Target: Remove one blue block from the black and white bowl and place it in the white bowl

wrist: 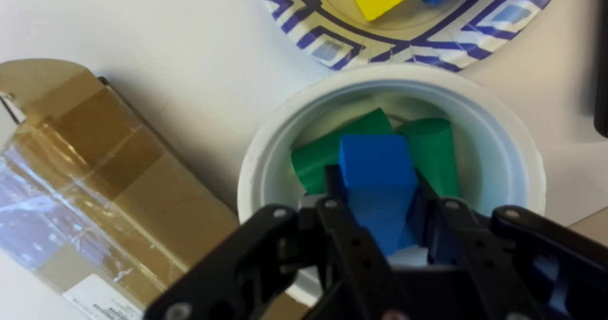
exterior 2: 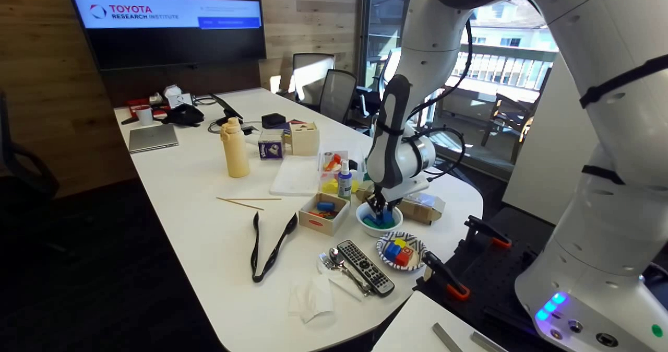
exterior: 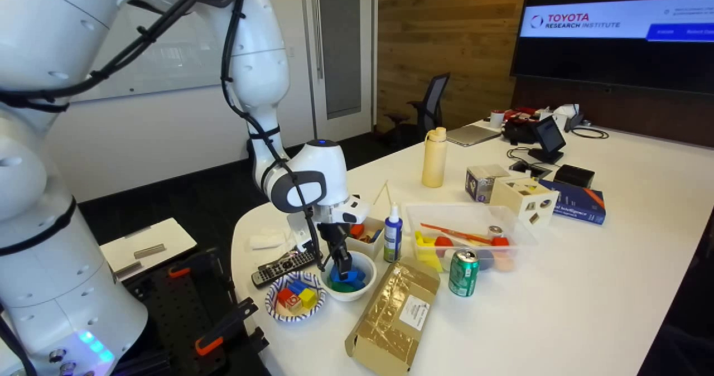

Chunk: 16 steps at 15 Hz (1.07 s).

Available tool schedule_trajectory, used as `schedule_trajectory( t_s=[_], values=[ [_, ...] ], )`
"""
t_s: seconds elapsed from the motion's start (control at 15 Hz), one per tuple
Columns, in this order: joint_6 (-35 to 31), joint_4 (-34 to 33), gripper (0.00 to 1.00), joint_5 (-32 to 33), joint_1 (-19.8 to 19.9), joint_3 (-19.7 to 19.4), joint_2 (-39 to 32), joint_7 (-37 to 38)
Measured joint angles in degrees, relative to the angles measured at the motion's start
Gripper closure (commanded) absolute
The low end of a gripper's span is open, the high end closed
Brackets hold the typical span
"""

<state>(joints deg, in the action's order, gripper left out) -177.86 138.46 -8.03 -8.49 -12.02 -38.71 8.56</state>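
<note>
The white bowl (exterior: 357,296) stands on the table and shows in all views. My gripper (wrist: 377,182) reaches down into it, its fingers against both sides of a blue block (wrist: 377,156). Green blocks (wrist: 430,154) lie under the held block. More blue shows below it, partly hidden by the fingers. The patterned bowl (wrist: 327,49), with a blue-and-white rim, stands right beside the white bowl. In an exterior view it holds a blue block (exterior: 299,285), a yellow block (exterior: 307,298) and red blocks (exterior: 285,297).
A taped cardboard box (exterior: 385,320) lies close beside the white bowl. A remote (exterior 2: 365,266) and cutlery (exterior 2: 344,268) lie near the patterned bowl. A small wooden box (exterior 2: 326,221), a spray bottle (exterior: 393,236), a green can (exterior: 464,274) and a clear bin (exterior: 519,236) stand nearby.
</note>
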Motion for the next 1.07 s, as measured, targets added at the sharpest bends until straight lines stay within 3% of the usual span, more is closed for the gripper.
schedule_trajectory(
  t_s=[0.07,0.13,0.2,0.53,0.6,0.87,1.07],
  values=[
    [-0.3,-0.8,0.91,0.0,0.0,0.0,-0.7,0.2],
    [-0.8,-1.4,0.41,0.0,0.0,-0.1,-1.1,0.6],
    [-1.1,-1.8,0.40,0.0,-0.1,-0.2,-1.6,0.8],
    [-1.8,-2.0,0.05,0.0,0.0,-0.2,-2.0,0.7],
    [-1.8,-1.7,0.00,0.0,0.0,-0.2,-1.6,0.7],
    [-0.2,2.9,0.00,0.0,-1.7,-1.9,4.2,0.7],
    [7.9,7.1,0.00,2.8,-2.1,-3.6,12.3,-0.2]
  ],
)
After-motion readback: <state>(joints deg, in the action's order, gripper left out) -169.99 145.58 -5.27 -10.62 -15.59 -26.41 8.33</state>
